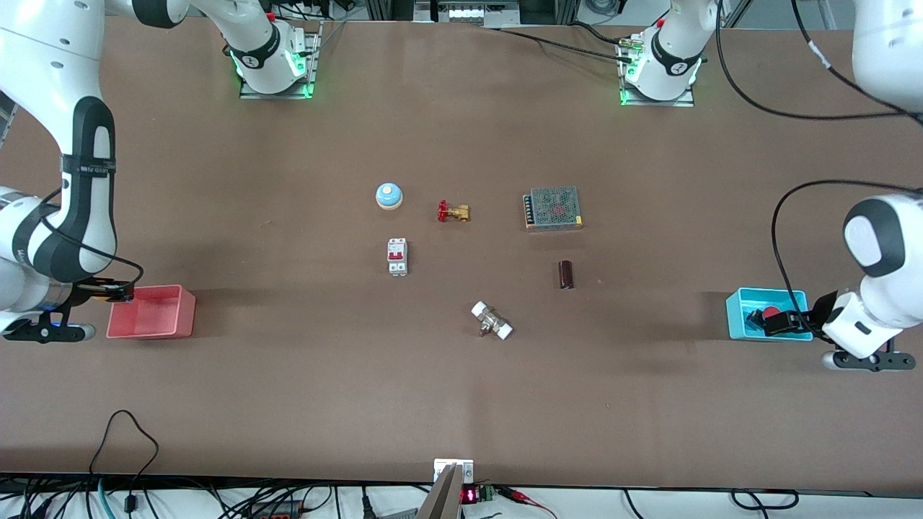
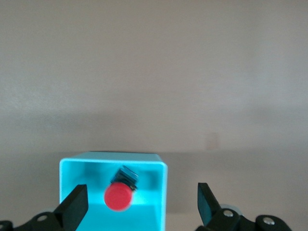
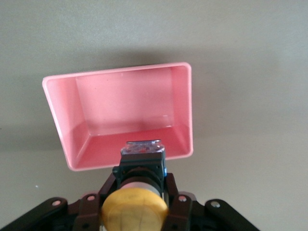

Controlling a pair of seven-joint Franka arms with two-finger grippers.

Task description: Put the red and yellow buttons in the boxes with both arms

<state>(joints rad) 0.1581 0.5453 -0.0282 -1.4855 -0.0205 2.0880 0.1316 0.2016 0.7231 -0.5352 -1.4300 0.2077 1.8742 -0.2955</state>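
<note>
The red button (image 1: 771, 312) lies on its side inside the cyan box (image 1: 743, 324) at the left arm's end of the table. It also shows in the left wrist view (image 2: 118, 197), in the cyan box (image 2: 162, 192). My left gripper (image 1: 777, 322) (image 2: 140, 204) is open and empty just above that box. My right gripper (image 1: 115, 291) (image 3: 140, 192) is shut on the yellow button (image 3: 134, 211), over the table just outside the rim of the empty pink-red box (image 1: 155, 317) (image 3: 57, 115) that faces the right arm's end of the table.
Mid-table lie a blue-rimmed white dome (image 1: 389, 195), a red-handled brass valve (image 1: 453, 212), a white circuit breaker (image 1: 397, 256), a mesh-topped power supply (image 1: 553, 208), a dark cylinder (image 1: 566, 274) and a white-ended fitting (image 1: 492, 321).
</note>
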